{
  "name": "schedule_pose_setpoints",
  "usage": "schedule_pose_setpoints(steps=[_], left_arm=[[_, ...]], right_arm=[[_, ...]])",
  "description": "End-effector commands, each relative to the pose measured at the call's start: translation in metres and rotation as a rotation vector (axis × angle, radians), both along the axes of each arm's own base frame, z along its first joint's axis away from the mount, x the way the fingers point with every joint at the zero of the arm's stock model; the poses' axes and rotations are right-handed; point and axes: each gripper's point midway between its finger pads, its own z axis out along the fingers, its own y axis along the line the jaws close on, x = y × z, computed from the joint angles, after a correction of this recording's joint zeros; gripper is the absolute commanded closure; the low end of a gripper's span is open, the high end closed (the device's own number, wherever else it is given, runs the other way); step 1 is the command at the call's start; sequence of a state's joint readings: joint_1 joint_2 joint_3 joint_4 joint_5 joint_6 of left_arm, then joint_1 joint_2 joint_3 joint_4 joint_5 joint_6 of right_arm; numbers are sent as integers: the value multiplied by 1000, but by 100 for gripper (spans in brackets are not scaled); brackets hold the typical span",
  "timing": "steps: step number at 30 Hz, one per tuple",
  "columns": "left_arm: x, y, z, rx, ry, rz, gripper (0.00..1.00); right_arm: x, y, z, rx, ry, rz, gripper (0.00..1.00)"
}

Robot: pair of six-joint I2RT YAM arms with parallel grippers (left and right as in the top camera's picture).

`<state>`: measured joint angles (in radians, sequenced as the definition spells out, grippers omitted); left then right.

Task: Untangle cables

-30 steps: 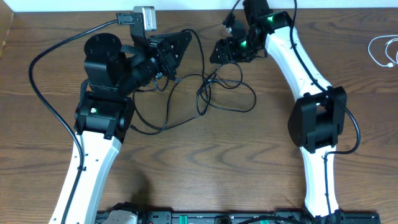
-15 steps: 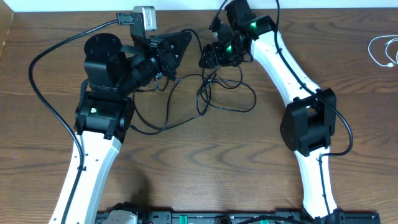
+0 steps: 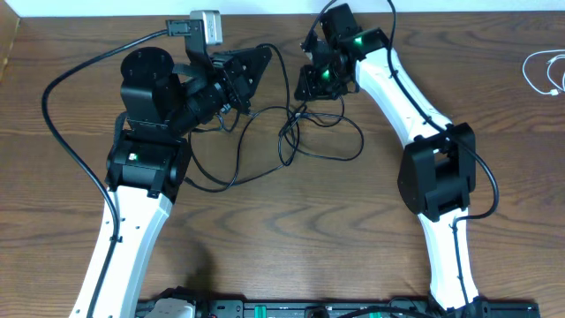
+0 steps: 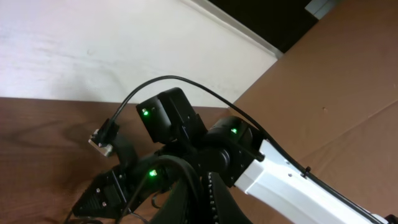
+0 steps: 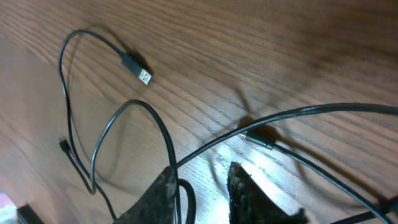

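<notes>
The black cable lies in tangled loops on the wooden table between the arms. My left gripper is shut on a strand of it near the back; in the left wrist view the left gripper shows its fingers pressed together round a dark strand. My right gripper hovers over the knot. In the right wrist view the right gripper has its jaws a little apart, with a strand of the black cable running against the inner face of one finger. A USB plug lies free. The white cable sits coiled at the far right.
Thick black robot wires arc round the left arm. The right arm's white link crosses the left wrist view. The table's back edge meets a white wall.
The right arm swung left toward the knot and settled over it. Its jaws have narrowed round a strand. The left arm has stayed still.
</notes>
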<state>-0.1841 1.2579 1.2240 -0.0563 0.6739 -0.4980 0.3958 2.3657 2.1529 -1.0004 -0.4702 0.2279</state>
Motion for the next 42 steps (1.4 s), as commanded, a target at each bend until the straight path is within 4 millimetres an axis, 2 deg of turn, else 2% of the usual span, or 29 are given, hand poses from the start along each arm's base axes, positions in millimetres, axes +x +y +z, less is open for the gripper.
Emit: schedule_pose_setpoints(steps=[1,4,8,18,30,37,40,42], left_arm=[[3,3,9,-2,-19,17,92],[3,3,9,-2,-20,17,93],[3,3,9,4,-24,17,93],[8,6,2,13,1,43,92],[17,5,-11,20,34,46,93],[26,4,-32,32,91,46,93],[31,10,-52,61,166,92,93],[32,22,-71,113,219,143,93]], right_arm=[[0,0,-6,-4,10,-3,80],[0,-1,-6,-4,11,-5,85],[2,-5,-6,-5,12,-14,98],[9,-26,-8,-12,31,-54,99],[10,-32,-9,-15,39,-64,99],[12,-44,-10,-21,50,-79,99],[14,-52,-9,-23,57,-93,99],[15,-59,-8,-28,61,-96,99]])
